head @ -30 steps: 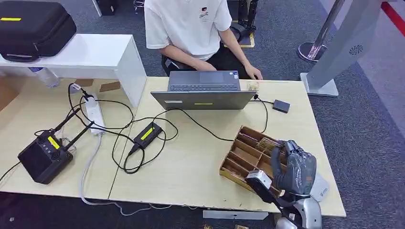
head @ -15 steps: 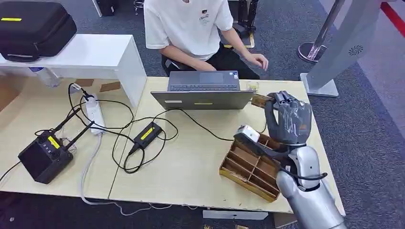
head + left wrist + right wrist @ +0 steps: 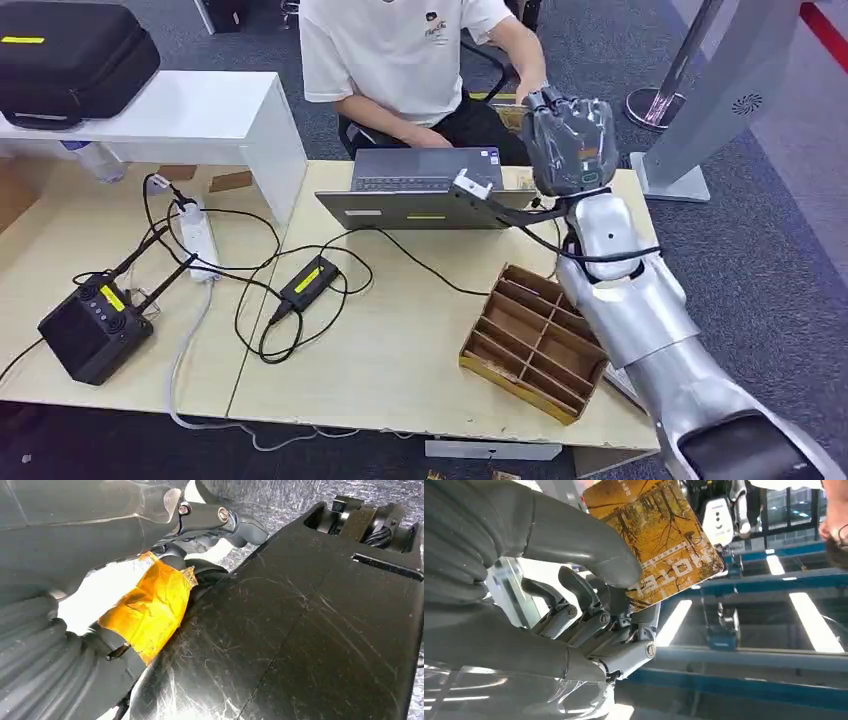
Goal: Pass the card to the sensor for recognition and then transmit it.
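Note:
My right hand (image 3: 570,140) is raised high beyond the laptop's right corner, at the far edge of the table. It pinches an orange-yellow hotel card (image 3: 659,535) between the thumb (image 3: 589,545) and the fingers. The card sticks out past the fingertips. A person in a white shirt (image 3: 400,50) sits behind the laptop and reaches a hand (image 3: 530,90) up to my right hand, right beside the card. The left hand (image 3: 150,515) appears as a grey shape against dark body parts, and its fingers cannot be made out.
A wooden divided tray (image 3: 530,345) lies near the table's front right, under my right arm. An open laptop (image 3: 425,190) stands at the back. Cables, a black adapter (image 3: 310,283), a power strip (image 3: 198,238) and a black antenna box (image 3: 92,330) cover the left side.
My right arm has lifted the card from the wooden tray, up past the laptop toward the person. The person's hand has left the table and risen to meet it.

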